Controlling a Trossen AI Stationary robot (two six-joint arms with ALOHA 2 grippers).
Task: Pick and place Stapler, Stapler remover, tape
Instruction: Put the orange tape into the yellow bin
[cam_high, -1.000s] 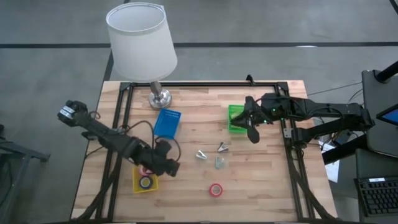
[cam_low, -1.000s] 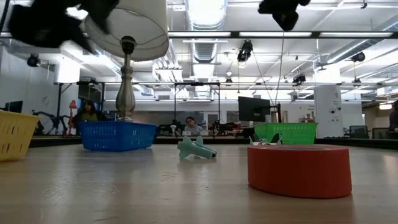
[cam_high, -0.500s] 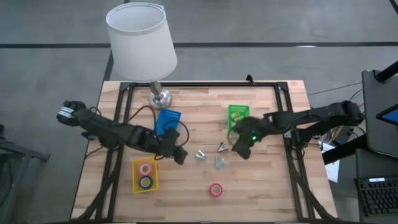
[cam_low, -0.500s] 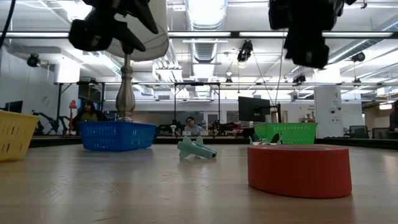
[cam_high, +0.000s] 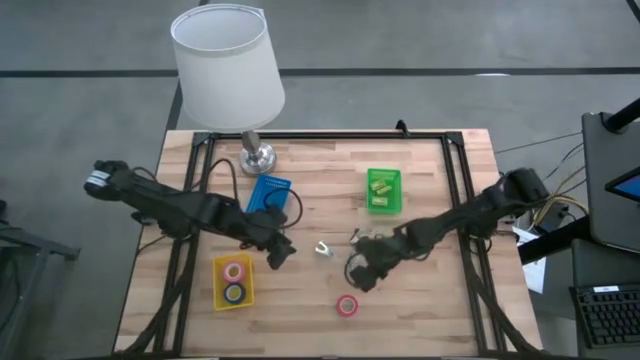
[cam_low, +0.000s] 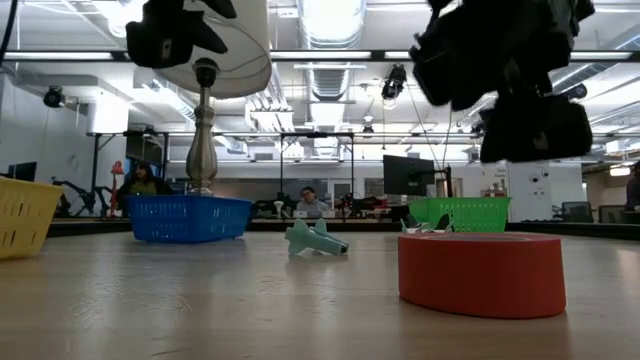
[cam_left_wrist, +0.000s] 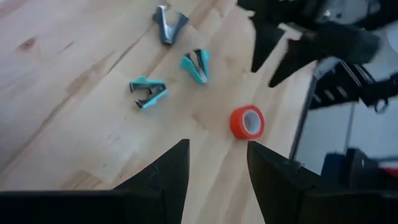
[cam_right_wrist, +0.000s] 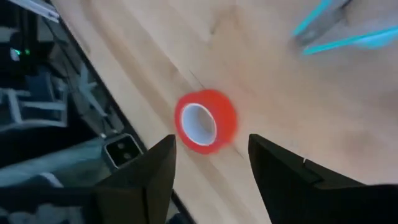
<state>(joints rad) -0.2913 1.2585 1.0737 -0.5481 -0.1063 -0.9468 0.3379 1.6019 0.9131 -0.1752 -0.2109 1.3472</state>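
A red tape roll (cam_high: 347, 305) lies flat on the wooden table near its near edge, large in the low view (cam_low: 482, 273). My right gripper (cam_high: 358, 276) hovers open just above and far-side of it; the right wrist view shows the roll (cam_right_wrist: 205, 121) ahead of the open fingers (cam_right_wrist: 211, 168). Three staple removers (cam_high: 323, 247) (cam_left_wrist: 148, 92) lie at the table's middle. My left gripper (cam_high: 278, 252) is open and empty, right of the yellow tray (cam_high: 218, 285), which holds a pink tape roll (cam_high: 235, 270) and another roll (cam_high: 235, 293).
A blue tray (cam_high: 268, 197) stands behind my left gripper, a green tray (cam_high: 383, 190) with green items sits right of centre, and a white-shaded lamp (cam_high: 227, 65) rises at the far left. In the left wrist view my right arm (cam_left_wrist: 311, 37) is close by.
My right gripper has travelled from over the green tray toward the near edge and leftward, coming down beside the red tape roll. My left gripper has shifted up and toward the far edge, away from the yellow tray. No object has moved.
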